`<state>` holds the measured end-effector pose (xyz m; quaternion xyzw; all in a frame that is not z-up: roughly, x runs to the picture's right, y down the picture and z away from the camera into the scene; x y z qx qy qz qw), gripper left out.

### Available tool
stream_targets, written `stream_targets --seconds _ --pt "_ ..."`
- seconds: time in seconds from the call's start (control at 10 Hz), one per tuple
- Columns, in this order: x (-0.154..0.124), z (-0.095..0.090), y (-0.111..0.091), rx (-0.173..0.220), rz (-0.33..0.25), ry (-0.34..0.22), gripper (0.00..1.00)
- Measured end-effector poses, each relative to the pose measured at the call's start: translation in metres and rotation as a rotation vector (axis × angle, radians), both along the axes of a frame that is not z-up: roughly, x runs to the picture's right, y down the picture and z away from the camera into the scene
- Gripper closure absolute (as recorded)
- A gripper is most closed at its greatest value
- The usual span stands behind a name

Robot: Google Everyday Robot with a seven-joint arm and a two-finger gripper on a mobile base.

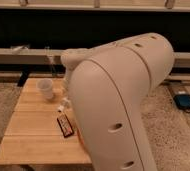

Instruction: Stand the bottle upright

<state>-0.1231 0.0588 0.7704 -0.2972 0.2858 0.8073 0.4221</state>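
The robot's arm (123, 100) fills the middle and right of the view, a big white shell that hides the right edge of the wooden desk (30, 135) and much of its top. From a joint above the desk's far edge, the slimmer end of the arm drops down towards the board. The gripper (65, 98) sits at its lower tip, well above the desk about midway between the far and near edges, just right of the white cup (46, 88). Most of it is tucked against the arm's outline, so I cannot tell whether it is spread or pressed together, or whether it grips anything.

Just below the gripper a small white piece shows at the arm's left rim. This appears to be one end of the bottle (62, 107). It is well above the desk surface, between the cup and the dark snack bar (64, 125), nearer the bar. The rest is hidden by the arm, so its long axis and which way the cap points cannot be read.

The cup stands upright near the far edge, left of centre. The snack bar lies flat, its long axis slanting from far left to near right.
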Motion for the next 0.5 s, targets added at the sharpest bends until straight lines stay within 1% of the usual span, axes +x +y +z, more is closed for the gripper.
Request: stream_targets --seconds 0.2,0.5 --pt "0.005 0.009 0.003 -0.025 0.023 -0.01 0.82" --pt "0.008 0.016 0.006 -0.041 0.046 -0.034 0.82"
